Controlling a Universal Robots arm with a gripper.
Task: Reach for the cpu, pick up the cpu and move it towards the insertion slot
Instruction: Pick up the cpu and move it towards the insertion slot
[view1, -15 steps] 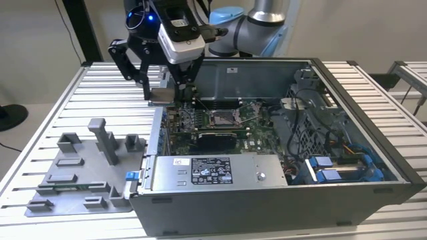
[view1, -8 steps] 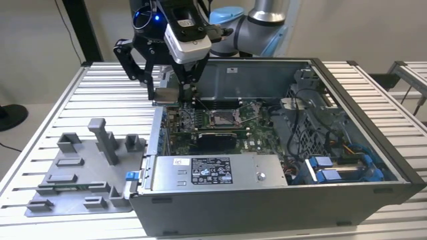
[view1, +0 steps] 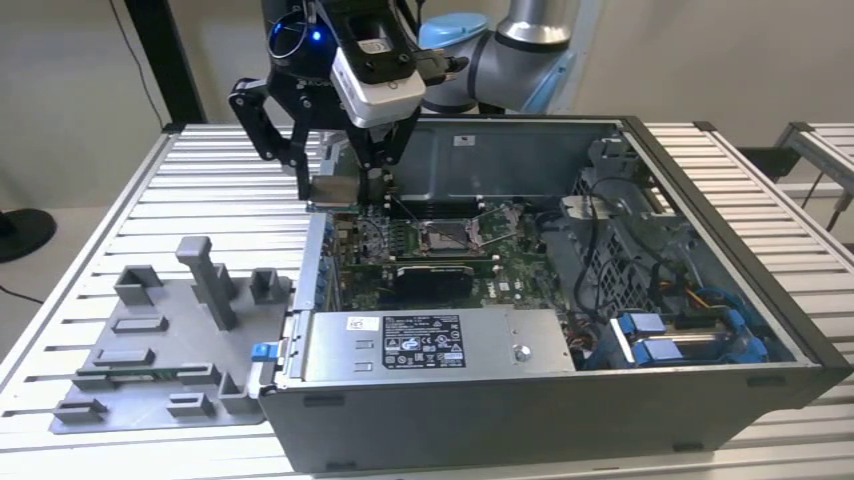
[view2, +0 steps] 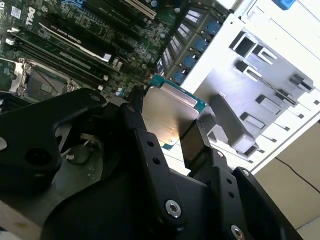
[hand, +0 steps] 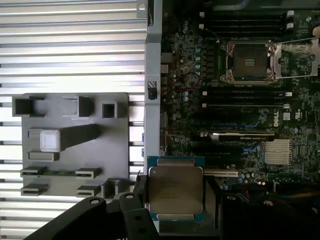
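The cpu (view1: 334, 193), a thin square chip with a pale silver top, is held in the air with my gripper (view1: 336, 186) shut on its two opposite edges. It hangs over the open computer case's wall on the exterior view's left, between the grey tray and the motherboard. In both wrist views the cpu (hand: 175, 185) (view2: 167, 110) sits between the black fingers (hand: 212, 195) (view2: 131, 117). The insertion slot (view1: 449, 237) (hand: 248, 61) (view2: 30, 80), a silvery frame with a dark centre, lies open on the green motherboard, apart from the chip.
The grey tray (view1: 127, 385) (hand: 115, 165) with upright blocks lies on the slatted table beside the case. The case (view1: 534, 410) holds a power supply (view1: 427, 342), cables and blue drive clips (view1: 654, 345). Memory slots (hand: 245, 97) flank the socket.
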